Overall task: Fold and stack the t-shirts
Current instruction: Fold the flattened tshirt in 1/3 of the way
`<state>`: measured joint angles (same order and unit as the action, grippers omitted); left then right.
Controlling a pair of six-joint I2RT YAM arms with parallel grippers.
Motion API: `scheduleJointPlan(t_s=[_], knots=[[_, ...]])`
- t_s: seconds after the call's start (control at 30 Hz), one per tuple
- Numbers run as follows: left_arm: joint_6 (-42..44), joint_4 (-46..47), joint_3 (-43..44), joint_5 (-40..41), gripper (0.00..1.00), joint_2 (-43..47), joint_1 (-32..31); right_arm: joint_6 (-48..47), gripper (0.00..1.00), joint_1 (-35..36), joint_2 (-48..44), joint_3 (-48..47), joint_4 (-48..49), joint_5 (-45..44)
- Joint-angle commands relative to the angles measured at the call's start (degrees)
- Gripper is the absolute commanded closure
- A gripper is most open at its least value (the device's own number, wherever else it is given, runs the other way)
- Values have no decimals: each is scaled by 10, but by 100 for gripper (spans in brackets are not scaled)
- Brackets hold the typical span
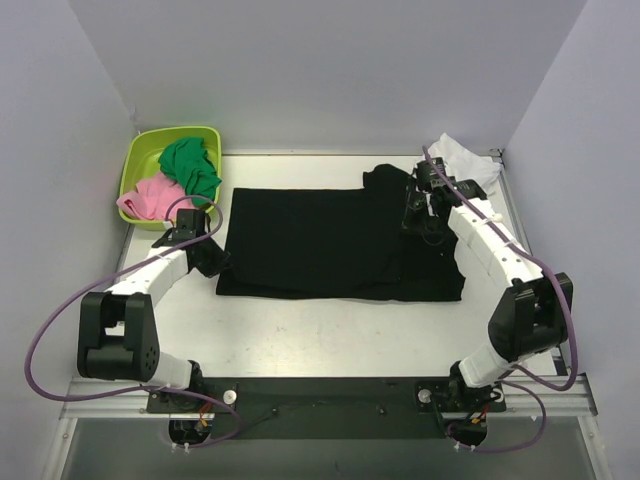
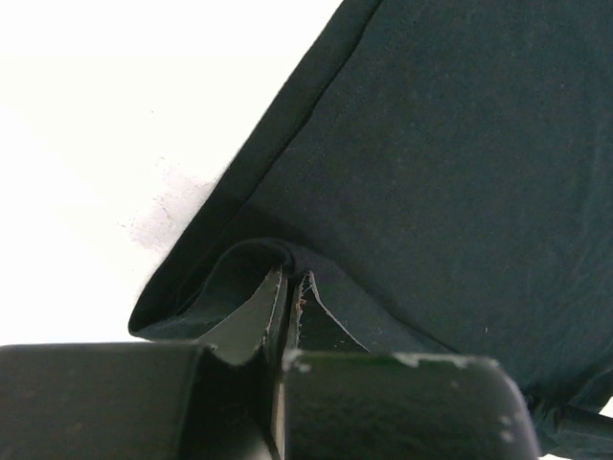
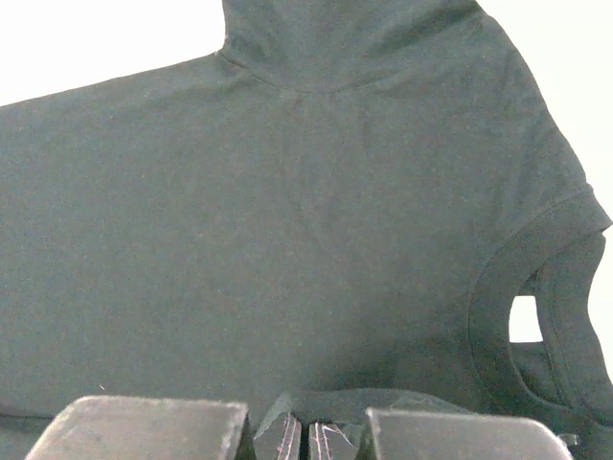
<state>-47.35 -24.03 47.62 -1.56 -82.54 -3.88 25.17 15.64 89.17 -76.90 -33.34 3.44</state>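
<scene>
The black t-shirt (image 1: 330, 245) lies spread across the middle of the table, its far right part sticking out. My left gripper (image 1: 210, 258) is shut on its near left hem; in the left wrist view the cloth (image 2: 431, 153) bunches up around the closed fingertips (image 2: 273, 297). My right gripper (image 1: 418, 215) is shut on the shirt's right side near the collar; in the right wrist view the shirt (image 3: 287, 211) fills the frame and the neck opening (image 3: 536, 326) shows at right. The white t-shirt (image 1: 465, 160) lies crumpled at the far right corner.
A lime-green tub (image 1: 140, 165) at the far left holds a green cloth (image 1: 192, 165) and a pink cloth (image 1: 148, 198). Grey walls close the table on three sides. White tabletop (image 1: 330, 330) lies between the shirt and the arm bases.
</scene>
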Motion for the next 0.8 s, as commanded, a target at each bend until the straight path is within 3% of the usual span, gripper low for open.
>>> scheduleJointPlan(t_s=[0.0,0.3,0.77], knots=[[-6,25,18,0,100,-7,5,-10,100,6,18,-40,4,1],[-10,29,21,-3,100,-6,6,-13,100,17,60,-104,3,6],[-11,24,50,6,100,-46,13,-11,100,25,143,-121,6,-4]])
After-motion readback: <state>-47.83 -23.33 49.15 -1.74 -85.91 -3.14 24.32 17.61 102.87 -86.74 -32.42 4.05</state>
